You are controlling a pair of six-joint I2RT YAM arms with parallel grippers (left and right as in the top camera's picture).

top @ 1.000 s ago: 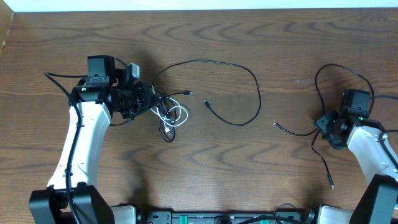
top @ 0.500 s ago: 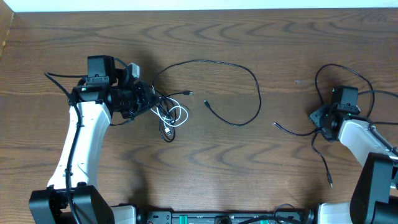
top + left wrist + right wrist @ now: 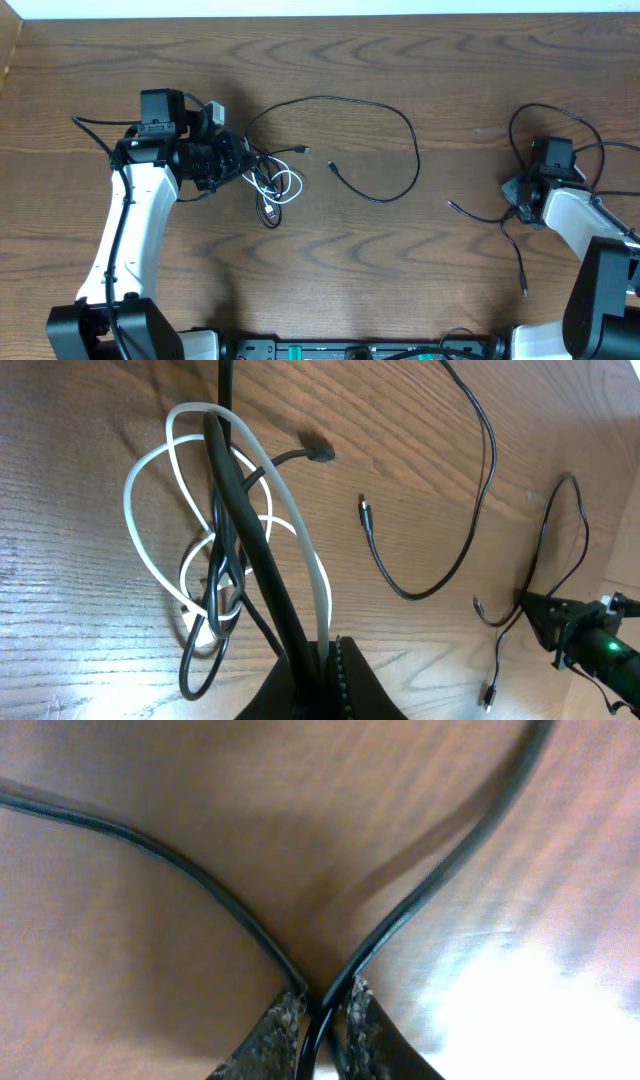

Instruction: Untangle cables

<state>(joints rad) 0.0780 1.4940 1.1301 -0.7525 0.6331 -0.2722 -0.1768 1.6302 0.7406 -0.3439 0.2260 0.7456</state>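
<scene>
A tangle of a white cable and black cables lies left of centre. My left gripper is shut on strands of this tangle; the left wrist view shows a white cable and a black cable pinched in the jaws. A long black cable arcs across the middle, lying loose. At the right, my right gripper is shut on another thin black cable; the right wrist view shows the cable bent between the fingers.
The wooden table fills the view. Loose plug ends lie at centre, at the right and near the front right. Thick arm wires run by both wrists.
My right gripper has moved down with its black cable; the cable's loose ends shifted with it. The left arm and the tangle have not moved.
</scene>
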